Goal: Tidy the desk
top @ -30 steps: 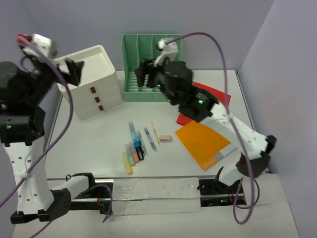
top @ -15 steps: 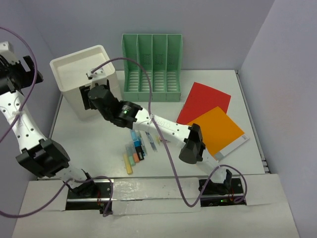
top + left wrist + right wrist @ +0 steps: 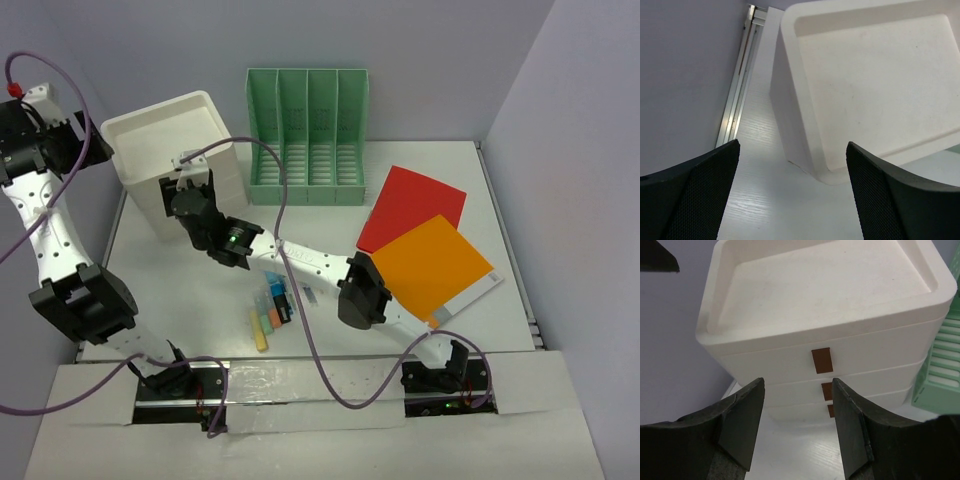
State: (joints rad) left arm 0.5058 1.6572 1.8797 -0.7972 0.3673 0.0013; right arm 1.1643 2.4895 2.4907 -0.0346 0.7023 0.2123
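My right hand (image 3: 797, 390), jaws apart and empty, has the top tab (image 3: 821, 360) at 1 o'clock; closing off-centre, I may shove the box (image 3: 830, 295).

You're in a lab cell staged as an office: bare lilac walls (image 3: 400, 50) around a white desk (image 3: 160, 285), file holder (image 3: 307, 140) top centre, drawer box (image 3: 160, 135) upper left.

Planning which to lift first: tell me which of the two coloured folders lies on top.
The orange folder: its edge overlaps the red folder, which lies flat beneath it, farther back.
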